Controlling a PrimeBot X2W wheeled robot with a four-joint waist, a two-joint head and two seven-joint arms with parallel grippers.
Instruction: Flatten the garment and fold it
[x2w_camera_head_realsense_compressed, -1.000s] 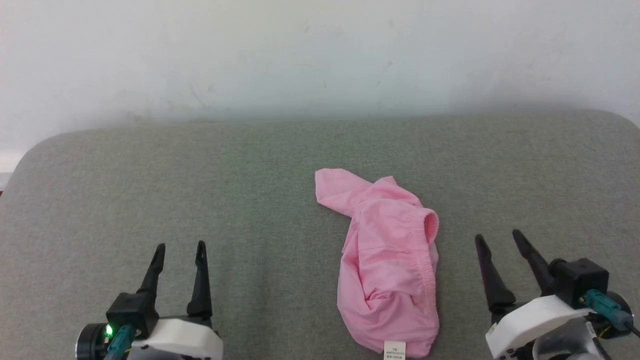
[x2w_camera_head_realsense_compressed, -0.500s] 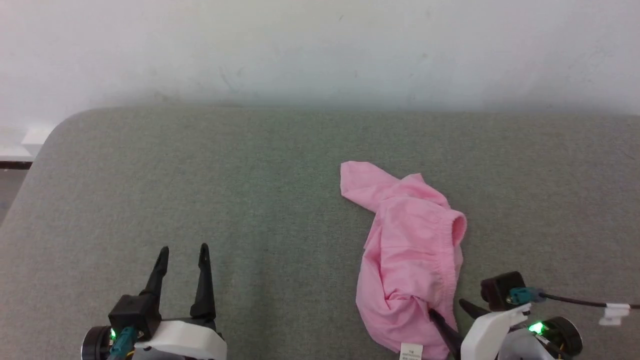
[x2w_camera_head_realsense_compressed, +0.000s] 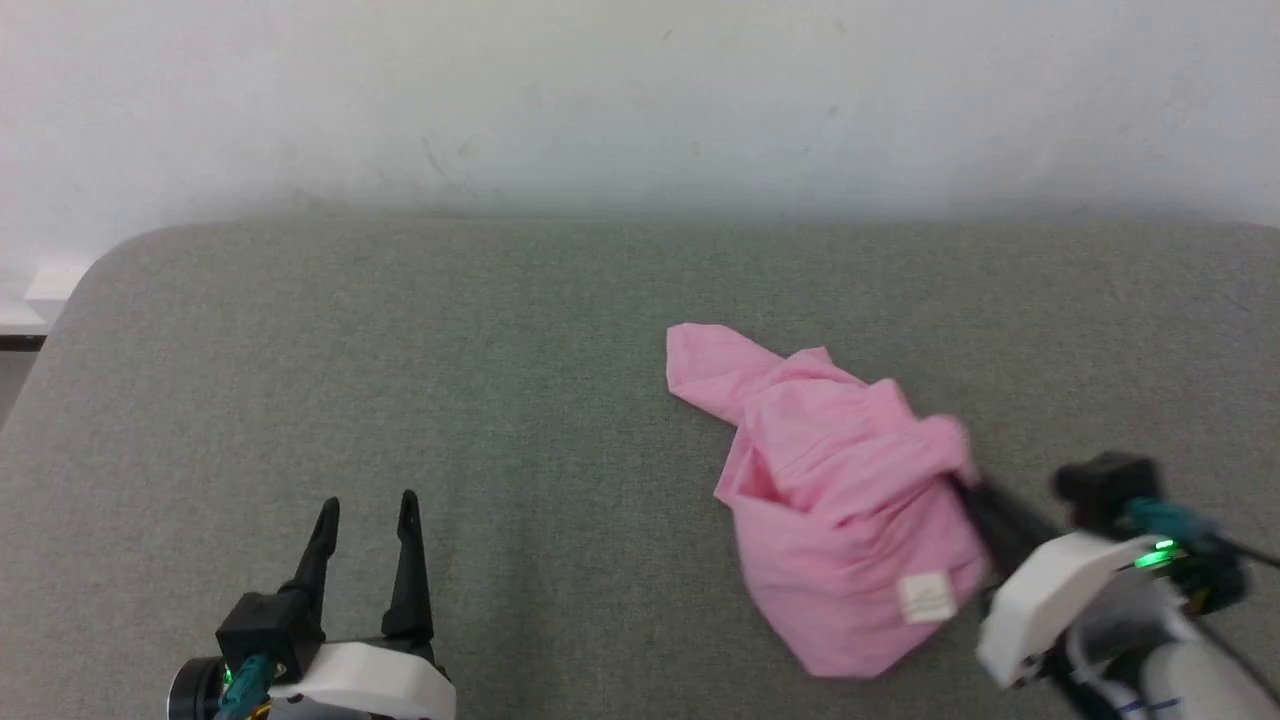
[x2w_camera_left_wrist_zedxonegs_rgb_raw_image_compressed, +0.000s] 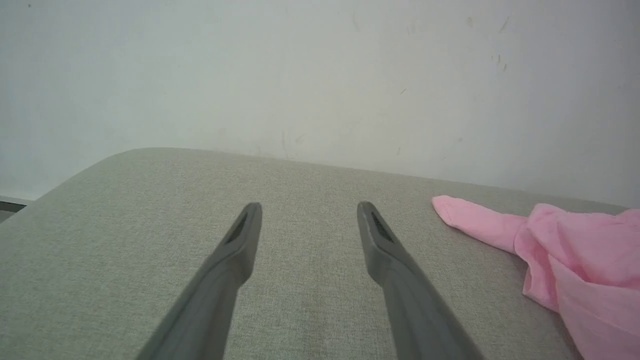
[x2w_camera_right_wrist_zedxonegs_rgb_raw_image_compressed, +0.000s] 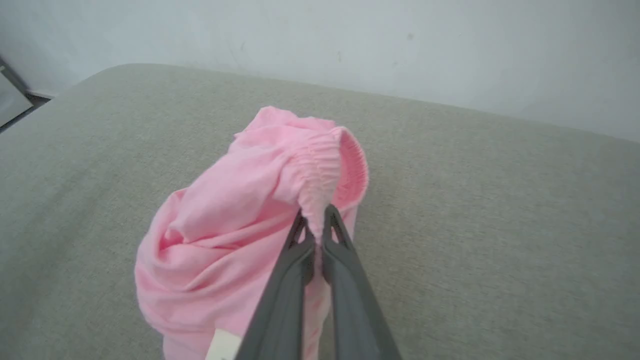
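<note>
On the grey padded surface, right of centre, the pink shorts lie bunched. The right wrist view makes plain what the head view blurs: fingers of the right gripper pinched on the gathered waistband. Fingers of the left gripper stand spread, empty, well left of the shorts.

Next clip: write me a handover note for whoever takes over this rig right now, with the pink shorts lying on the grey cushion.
Left hand: open, holding nothing, over the grey cushion, apart from the garment.
Right hand: shut on the garment's gathered waistband.
Garment: a crumpled heap on the cushion, right of centre, white label facing up.
Done: one grasp on the waistband.
Left: spread it flat, then fold it.
</note>
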